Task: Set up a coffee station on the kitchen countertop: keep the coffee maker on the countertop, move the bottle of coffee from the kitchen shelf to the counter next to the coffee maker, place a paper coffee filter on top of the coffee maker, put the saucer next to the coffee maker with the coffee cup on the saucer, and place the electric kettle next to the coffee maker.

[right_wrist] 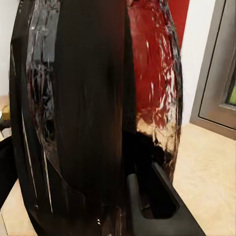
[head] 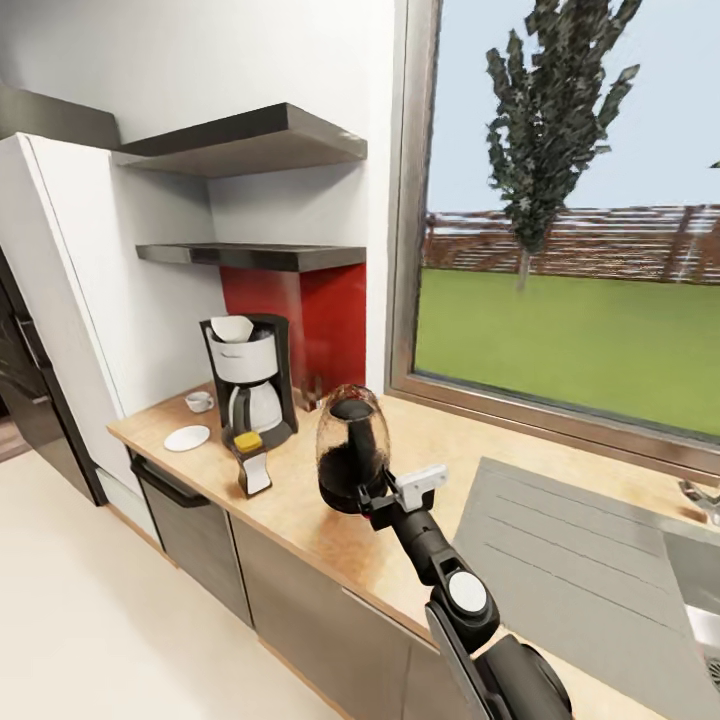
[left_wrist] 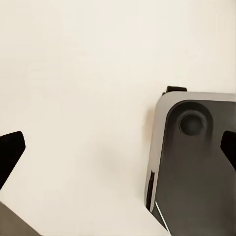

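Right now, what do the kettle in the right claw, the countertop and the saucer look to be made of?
The electric kettle looks like clear glass or plastic with a black core: the red wall panel shows through its rippled, shiny shell. The countertop looks like light matte wood or laminate, a pale tan with no glare. The saucer appears to be plain white ceramic, though it is too small to be sure.
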### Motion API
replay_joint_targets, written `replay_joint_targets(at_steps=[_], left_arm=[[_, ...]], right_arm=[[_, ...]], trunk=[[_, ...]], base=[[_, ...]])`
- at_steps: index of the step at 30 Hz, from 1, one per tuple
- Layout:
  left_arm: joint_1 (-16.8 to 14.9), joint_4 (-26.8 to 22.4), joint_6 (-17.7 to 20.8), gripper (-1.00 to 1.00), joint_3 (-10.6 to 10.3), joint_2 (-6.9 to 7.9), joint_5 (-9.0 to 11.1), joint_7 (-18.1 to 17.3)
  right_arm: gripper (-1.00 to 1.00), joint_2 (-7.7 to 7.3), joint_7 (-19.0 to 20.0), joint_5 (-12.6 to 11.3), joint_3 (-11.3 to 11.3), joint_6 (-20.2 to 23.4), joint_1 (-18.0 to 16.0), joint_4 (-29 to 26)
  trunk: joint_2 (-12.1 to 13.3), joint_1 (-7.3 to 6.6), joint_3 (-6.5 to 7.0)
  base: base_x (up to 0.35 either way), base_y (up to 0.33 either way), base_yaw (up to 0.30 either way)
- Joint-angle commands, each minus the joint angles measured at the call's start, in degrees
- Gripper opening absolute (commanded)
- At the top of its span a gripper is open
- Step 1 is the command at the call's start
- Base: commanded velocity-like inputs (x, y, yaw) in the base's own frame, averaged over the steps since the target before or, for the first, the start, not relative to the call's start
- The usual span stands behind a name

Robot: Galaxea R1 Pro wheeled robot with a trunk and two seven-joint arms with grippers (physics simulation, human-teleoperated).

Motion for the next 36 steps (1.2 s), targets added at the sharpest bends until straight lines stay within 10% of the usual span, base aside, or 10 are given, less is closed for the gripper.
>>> replay_joint_targets(at_steps=[1, 36], left_arm=[[-0.01, 0.11, -0.24, 1.00, 0.32, 0.00, -0.61, 0.25], [-0.05, 0.10, 0.02, 1.00, -0.20, 0.09, -0.95, 0.10]], right_arm=[[-1.00, 0.00, -0.41, 0.12, 0.06, 0.34, -0.04, -0.10], [-1.00, 1.15, -3.46, 0.19, -0.33, 0.31, -0.15, 4.08]], trunk=[[-0.04, 0.05, -0.02], [-0.04, 0.05, -0.02]], base=[[0.281, 0.234, 0.000], [0.065, 0.135, -0.069]])
